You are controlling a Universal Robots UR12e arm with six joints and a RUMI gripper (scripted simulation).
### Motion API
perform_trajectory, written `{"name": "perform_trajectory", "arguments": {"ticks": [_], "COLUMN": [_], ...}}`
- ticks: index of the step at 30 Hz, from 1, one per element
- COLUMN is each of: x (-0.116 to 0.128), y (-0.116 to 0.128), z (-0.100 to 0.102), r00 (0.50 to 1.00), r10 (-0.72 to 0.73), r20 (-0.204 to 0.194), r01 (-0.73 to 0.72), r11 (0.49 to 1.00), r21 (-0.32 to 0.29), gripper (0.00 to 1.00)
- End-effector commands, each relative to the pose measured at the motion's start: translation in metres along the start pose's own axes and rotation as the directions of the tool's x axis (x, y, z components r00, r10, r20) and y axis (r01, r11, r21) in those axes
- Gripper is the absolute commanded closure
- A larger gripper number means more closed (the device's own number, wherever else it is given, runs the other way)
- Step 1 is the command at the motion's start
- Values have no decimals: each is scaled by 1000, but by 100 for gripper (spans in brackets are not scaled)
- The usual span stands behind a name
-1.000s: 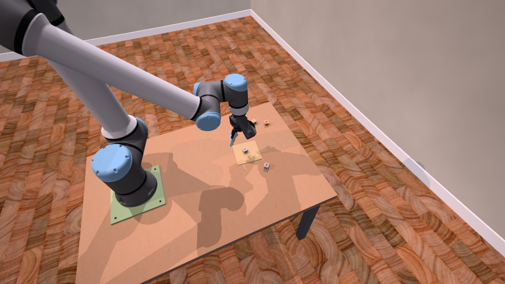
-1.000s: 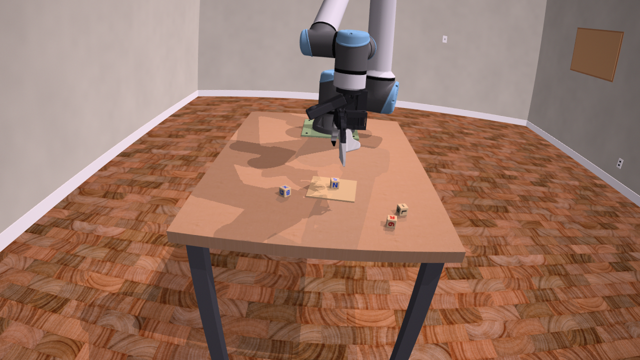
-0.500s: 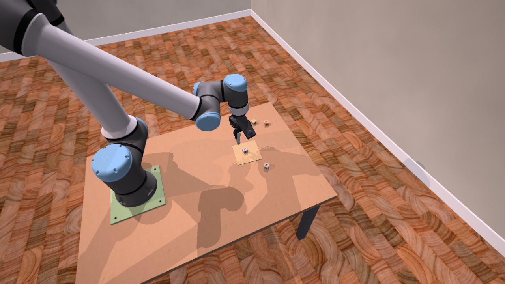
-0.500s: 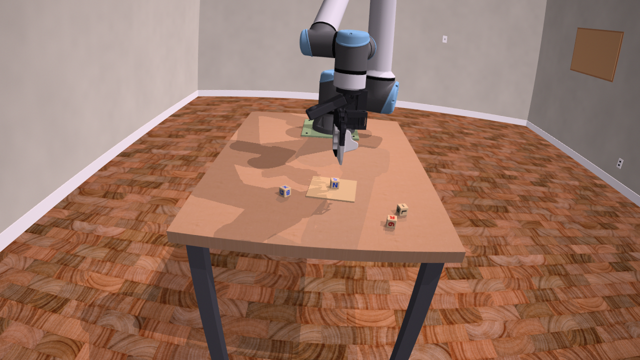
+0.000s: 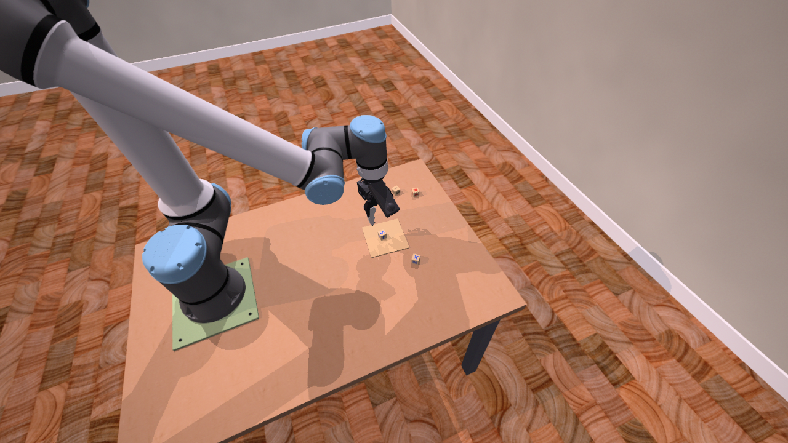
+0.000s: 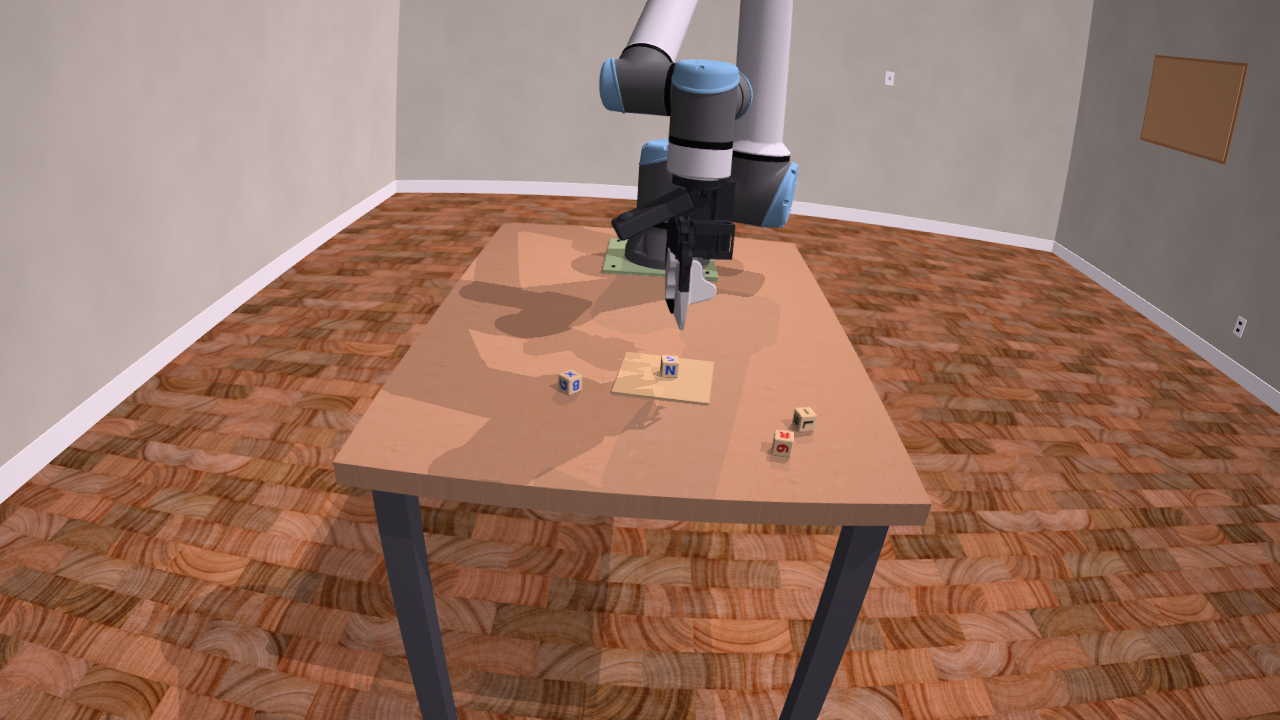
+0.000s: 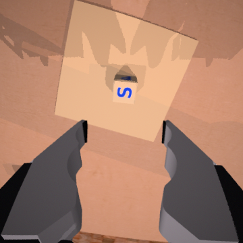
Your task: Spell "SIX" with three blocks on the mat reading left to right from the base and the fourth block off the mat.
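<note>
- I am looking at a room with a patterned wood floor and plain grey walls; a brown board (image 6: 1192,107) is hanging on the wall to one side.
- A bench (image 6: 501,447) with dark legs is carrying everything, and the arm is standing on a green base plate (image 5: 187,338) at one end of it.
- A pale square mat (image 5: 394,247) is lying near the middle of the bench.
- The S block (image 7: 124,92) is sitting on the mat, roughly at its centre, with the blue S facing up.
- The X block (image 5: 415,258) is resting on the bare bench just beside the mat, off its edge, blue X on top.
- Two more blocks are sitting close together toward the far end of the bench, well apart from the mat: one with red markings (image 5: 415,191) and one with dark markings (image 5: 396,189). I cannot read their top letters from here.
- The claw (image 7: 123,131) is hanging above the bench at the mat's near edge, pointing down, not touching anything.
- Its fingers are partway drawn in with a clear gap between them, and I am seeing nothing pinched there; the S block is lying ahead of the tips in the wrist view.
</note>
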State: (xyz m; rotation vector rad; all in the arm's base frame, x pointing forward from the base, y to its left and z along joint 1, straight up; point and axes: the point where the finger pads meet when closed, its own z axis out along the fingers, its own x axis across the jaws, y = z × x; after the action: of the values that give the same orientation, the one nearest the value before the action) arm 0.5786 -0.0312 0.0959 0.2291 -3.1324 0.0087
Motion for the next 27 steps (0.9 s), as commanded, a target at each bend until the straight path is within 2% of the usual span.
{"name": "perform_trajectory", "arguments": {"ticks": [1, 27], "x": [-1, -1], "y": [0, 0], "z": [-1, 6], "r00": [1000, 1000], "r10": [0, 0], "r20": [1, 1], "r01": [0, 0], "r11": [1000, 1000], "r21": [1, 0], "gripper": [63, 63]}}
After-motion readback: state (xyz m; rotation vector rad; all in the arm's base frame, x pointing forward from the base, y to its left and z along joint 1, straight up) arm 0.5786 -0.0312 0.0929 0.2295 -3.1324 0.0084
